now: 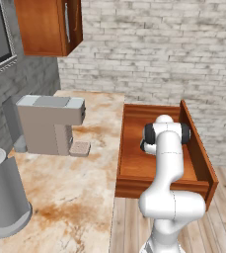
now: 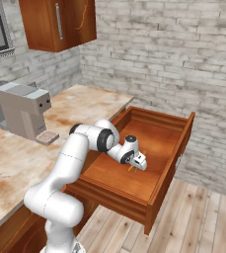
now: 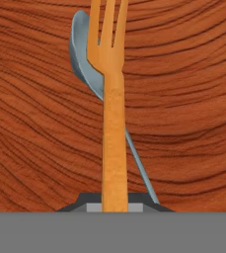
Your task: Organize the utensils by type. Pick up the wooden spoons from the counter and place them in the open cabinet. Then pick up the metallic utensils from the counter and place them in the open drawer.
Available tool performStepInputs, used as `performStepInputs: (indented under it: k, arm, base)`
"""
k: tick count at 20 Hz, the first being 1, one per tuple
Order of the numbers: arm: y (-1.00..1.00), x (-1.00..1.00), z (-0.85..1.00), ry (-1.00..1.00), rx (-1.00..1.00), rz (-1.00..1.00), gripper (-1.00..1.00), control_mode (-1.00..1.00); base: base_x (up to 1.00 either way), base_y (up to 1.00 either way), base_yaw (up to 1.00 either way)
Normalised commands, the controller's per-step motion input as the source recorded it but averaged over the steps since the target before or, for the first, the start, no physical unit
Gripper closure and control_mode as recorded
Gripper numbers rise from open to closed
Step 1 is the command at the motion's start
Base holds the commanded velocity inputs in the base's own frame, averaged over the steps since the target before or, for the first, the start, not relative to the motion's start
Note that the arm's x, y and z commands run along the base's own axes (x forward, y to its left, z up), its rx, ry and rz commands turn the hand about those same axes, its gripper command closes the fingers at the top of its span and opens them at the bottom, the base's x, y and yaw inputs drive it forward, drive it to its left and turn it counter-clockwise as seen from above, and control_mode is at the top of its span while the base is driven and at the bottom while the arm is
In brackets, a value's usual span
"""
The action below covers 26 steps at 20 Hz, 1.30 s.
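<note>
My end effector pinches an orange fork above the open reddish-brown wooden drawer, where a silvery metal spoon lies beneath it.

My arm is white with dark joints. The fork is orange-brown, the spoon behind it silvery grey. The drawer is reddish-brown with wavy grain; the bench beige with rusty blotches.
</note>
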Motion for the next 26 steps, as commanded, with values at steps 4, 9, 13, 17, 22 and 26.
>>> performStepInputs:
  k: [4,9,13,17,22,26]
  arm:
    - [0.0,0.03,-0.21,0.0,0.0,0.0,1.0,-1.0]
    - [0.0,0.02,-0.17,0.0,0.0,0.0,-1.0,-1.0]
    - [0.0,0.0,-0.02,0.0,0.0,0.0,-1.0,-1.0]
    - [-0.05,-0.04,0.11,0.0,0.0,0.0,-1.0,-1.0]
    - [-0.09,-0.11,0.45,-0.08,0.0,0.0,-1.0,-1.0]
    - [-0.01,-0.07,0.66,-0.1,0.0,0.0,-1.0,-1.0]
  base:
    - [0.0,0.0,0.0]
    - [0.0,0.0,0.0]
    - [0.0,0.0,0.0]
    - [0.0,0.0,0.0]
    - [0.0,0.0,0.0]
    - [0.0,0.0,0.0]
